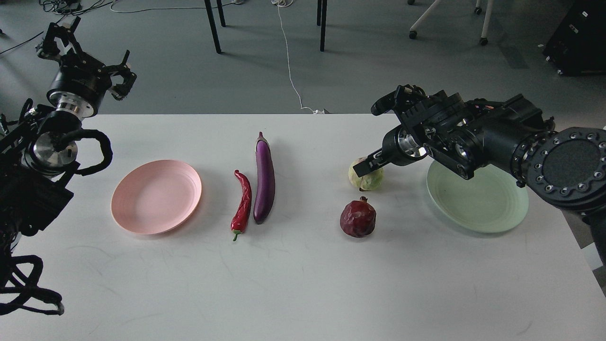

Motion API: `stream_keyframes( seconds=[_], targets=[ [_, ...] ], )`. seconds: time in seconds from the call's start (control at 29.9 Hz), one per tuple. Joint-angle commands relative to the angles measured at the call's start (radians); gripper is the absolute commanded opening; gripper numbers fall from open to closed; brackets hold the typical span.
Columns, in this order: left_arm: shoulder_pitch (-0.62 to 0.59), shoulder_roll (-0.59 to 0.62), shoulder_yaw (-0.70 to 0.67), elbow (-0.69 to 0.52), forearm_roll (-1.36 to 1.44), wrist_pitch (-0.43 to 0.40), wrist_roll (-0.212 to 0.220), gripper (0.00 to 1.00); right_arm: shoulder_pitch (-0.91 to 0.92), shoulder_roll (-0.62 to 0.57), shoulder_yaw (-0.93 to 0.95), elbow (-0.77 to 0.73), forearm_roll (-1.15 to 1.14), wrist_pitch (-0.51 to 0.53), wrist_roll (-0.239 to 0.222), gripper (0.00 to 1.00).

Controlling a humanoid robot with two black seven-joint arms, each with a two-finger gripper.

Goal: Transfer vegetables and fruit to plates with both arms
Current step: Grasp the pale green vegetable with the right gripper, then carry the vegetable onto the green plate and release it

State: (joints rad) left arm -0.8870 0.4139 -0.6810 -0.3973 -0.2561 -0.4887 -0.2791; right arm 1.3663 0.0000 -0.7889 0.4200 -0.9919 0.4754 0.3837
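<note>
The purple eggplant (264,177) and the red chili pepper (242,204) lie side by side mid-table. The pale pink plate (156,196) sits to their left and the mint green plate (478,196) at the right. The yellow-green fruit (371,178) rests on the table, with the dark red pomegranate (358,218) just in front of it. My right gripper (365,168) reaches in over the green plate, and one dark finger lies across the top of the yellow-green fruit. Its other finger does not show clearly. My left gripper (87,57) is open and empty, raised beyond the table's far left corner.
The white table (303,284) has its far edge just behind the eggplant's stem and its right edge close to the green plate. Chair and table legs (213,26) and a white cable (289,61) are on the floor beyond.
</note>
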Motion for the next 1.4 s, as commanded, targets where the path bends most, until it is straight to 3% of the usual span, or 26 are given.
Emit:
stream_keyframes(
  seconds=[0.0, 0.1, 0.27, 0.43, 0.63, 0.87, 1.07, 1.14, 1.37],
  targets=[
    [0.005, 0.003, 0.0, 0.0, 0.0, 0.0, 0.0, 0.99, -0.024, 0.0, -0.001, -0.015, 0.001, 0.0, -0.002, 0.92],
    [0.008, 0.006, 0.0, 0.0, 0.0, 0.0, 0.0, 0.99, -0.045, 0.0, 0.0, -0.026, 0.001, 0.0, -0.002, 0.86],
    [0.008, 0.006, 0.0, 0.001, 0.0, 0.0, 0.0, 0.99, -0.024, 0.0, 0.002, -0.02, 0.007, 0.0, -0.002, 0.59],
    [0.008, 0.006, 0.001, 0.001, 0.0, 0.0, 0.0, 0.99, 0.046, 0.0, 0.013, -0.007, 0.015, 0.002, 0.0, 0.49],
    [0.008, 0.014, 0.001, 0.001, 0.0, 0.0, 0.0, 0.99, 0.096, -0.083, 0.013, 0.023, 0.015, 0.002, 0.001, 0.5],
    [0.008, 0.032, 0.0, 0.001, 0.0, 0.0, 0.0, 0.99, 0.117, -0.371, -0.001, 0.23, -0.016, 0.003, 0.0, 0.51],
    [0.008, 0.028, 0.001, 0.0, 0.0, 0.0, 0.001, 0.99, 0.048, -0.523, 0.0, 0.255, -0.108, -0.015, 0.001, 0.54],
    [0.008, 0.022, 0.001, 0.0, 0.0, 0.0, 0.003, 0.99, 0.028, -0.537, -0.001, 0.253, -0.108, -0.046, 0.003, 0.58],
    [0.006, 0.009, 0.003, -0.002, 0.002, 0.0, 0.003, 0.99, 0.011, -0.551, 0.0, 0.26, -0.108, -0.077, 0.001, 0.86]
  ],
)
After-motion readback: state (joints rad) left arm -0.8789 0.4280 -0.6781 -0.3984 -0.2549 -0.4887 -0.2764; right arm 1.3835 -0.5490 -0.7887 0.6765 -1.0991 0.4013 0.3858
